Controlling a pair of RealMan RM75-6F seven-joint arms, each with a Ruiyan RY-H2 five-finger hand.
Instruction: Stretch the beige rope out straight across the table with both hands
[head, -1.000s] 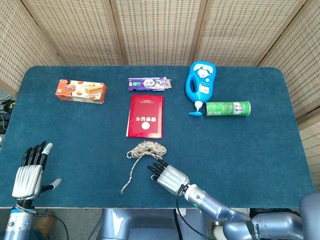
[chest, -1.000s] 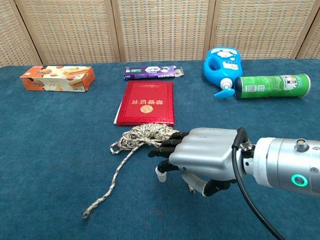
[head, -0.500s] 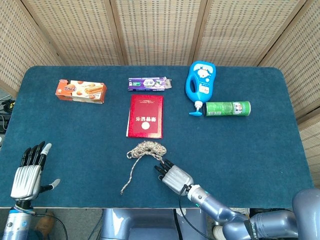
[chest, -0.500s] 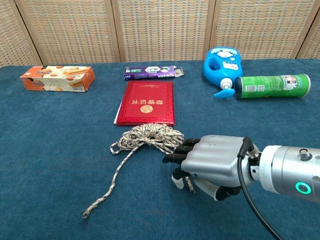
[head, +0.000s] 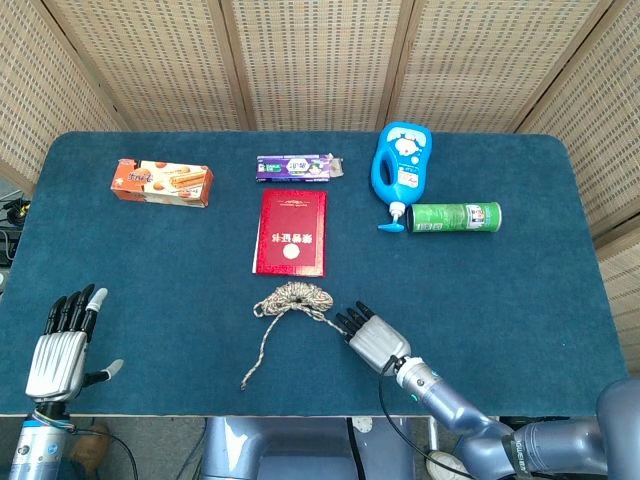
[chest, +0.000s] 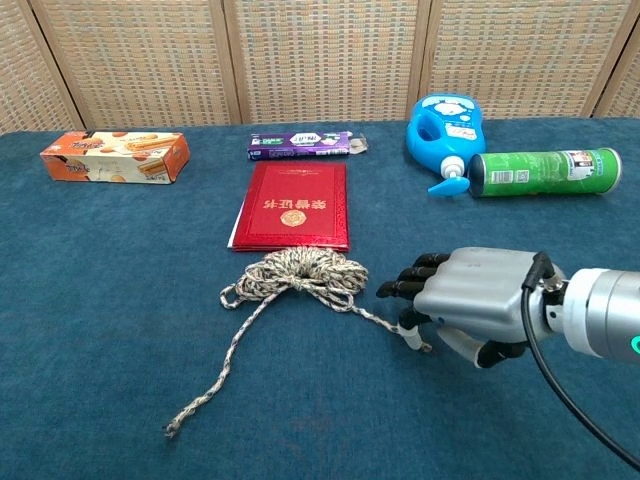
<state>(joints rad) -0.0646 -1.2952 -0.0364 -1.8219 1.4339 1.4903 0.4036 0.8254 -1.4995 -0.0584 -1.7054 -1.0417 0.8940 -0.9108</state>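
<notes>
The beige braided rope (chest: 300, 275) lies near the front middle of the dark blue cloth-covered table (head: 520, 300), most of it bunched in a loose coil just in front of the red booklet (chest: 293, 205), with one long tail trailing toward the front left edge and a short tail running right to the robot's right hand (chest: 470, 305). That silver hand with black fingertips sits low over the cloth at the short tail's end; the strand reaches under its index finger, and it looks pressed there, though the view from the chest is too poor to be sure it is truly clamped and not just touched. The left hand (head: 60, 345) hovers at the front left corner, well apart from the rope, fingers spread and holding nothing. To do this step well, the right hand should, in my judgement, confirm a firm pinch on the short end before pulling, then hold steady while the left hand crosses to the long tail's frayed tip; both should then draw outward low over the cloth so the coil pays out without dragging the booklet. The booklet bears gold characters and a round emblem, too small to read. The orange biscuit box (head: 161, 182), the purple packet (head: 297, 167), the blue cartoon-faced bottle (head: 401, 165) and the green cylindrical can (head: 455, 217) carry print I cannot make out.
</notes>
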